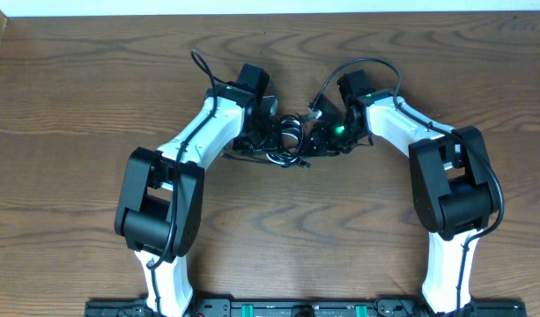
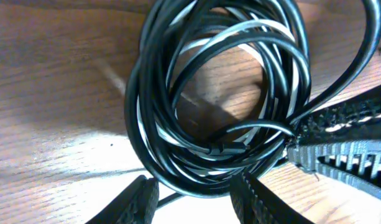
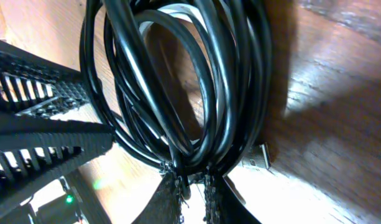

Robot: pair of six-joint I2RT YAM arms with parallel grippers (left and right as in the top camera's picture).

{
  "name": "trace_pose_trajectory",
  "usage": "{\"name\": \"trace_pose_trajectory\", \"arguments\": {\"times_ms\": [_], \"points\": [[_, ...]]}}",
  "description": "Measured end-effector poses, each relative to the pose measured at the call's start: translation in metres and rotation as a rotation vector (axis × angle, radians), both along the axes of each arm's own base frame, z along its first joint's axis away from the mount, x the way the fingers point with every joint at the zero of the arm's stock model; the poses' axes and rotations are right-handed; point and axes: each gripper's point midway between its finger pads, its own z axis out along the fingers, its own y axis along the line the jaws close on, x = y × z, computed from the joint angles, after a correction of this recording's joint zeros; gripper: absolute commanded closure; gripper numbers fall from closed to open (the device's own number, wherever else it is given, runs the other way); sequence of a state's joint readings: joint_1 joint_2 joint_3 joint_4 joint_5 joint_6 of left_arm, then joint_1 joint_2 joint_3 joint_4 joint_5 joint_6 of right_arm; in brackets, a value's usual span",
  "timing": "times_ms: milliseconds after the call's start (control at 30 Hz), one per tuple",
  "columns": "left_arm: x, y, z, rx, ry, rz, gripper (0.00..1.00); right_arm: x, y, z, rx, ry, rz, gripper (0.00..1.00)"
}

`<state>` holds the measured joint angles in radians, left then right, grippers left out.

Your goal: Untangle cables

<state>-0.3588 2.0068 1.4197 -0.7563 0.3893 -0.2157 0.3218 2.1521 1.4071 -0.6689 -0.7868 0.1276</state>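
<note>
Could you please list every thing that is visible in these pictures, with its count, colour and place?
cables: several in one coil, black, table centre, between the grippers
white cable: one, white, among the black loops
plug: one seen, silver, beside the coil
table: one, brown wood, under everything
left arm: one, white and black, left of the coil
right arm: one, white and black, right of the coil
left gripper: one, black, open at the coil's edge
right gripper: one, black, shut on the cables
</note>
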Motion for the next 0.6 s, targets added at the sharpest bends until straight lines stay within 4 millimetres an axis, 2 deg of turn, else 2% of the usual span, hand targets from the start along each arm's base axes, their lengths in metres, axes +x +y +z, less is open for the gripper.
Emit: {"name": "trace_pose_trajectory", "arguments": {"times_ms": [33,133,200,233,600], "points": [[0.000,0.001,0.000,0.003,-0.001,-0.003,0.56,0.000,0.001,0.000,0.004,0.002,-0.002,0.89],[-0.001,0.001,-0.002,0.005,0.001,-0.007,0.70,0.001,0.001,0.001,0.009,0.006,-0.009,0.87],[-0.001,0.001,-0.006,0.011,0.005,-0.011,0.89,0.001,0.002,0.001,0.010,0.011,-0.014,0.86],[-0.001,0.002,-0.007,0.013,0.010,-0.008,0.92,0.001,0.002,0.001,0.011,0.013,-0.014,0.86],[-0.001,0.009,-0.022,0.065,0.021,-0.008,0.92,-0.005,0.015,0.004,0.031,0.026,0.000,0.87]]}}
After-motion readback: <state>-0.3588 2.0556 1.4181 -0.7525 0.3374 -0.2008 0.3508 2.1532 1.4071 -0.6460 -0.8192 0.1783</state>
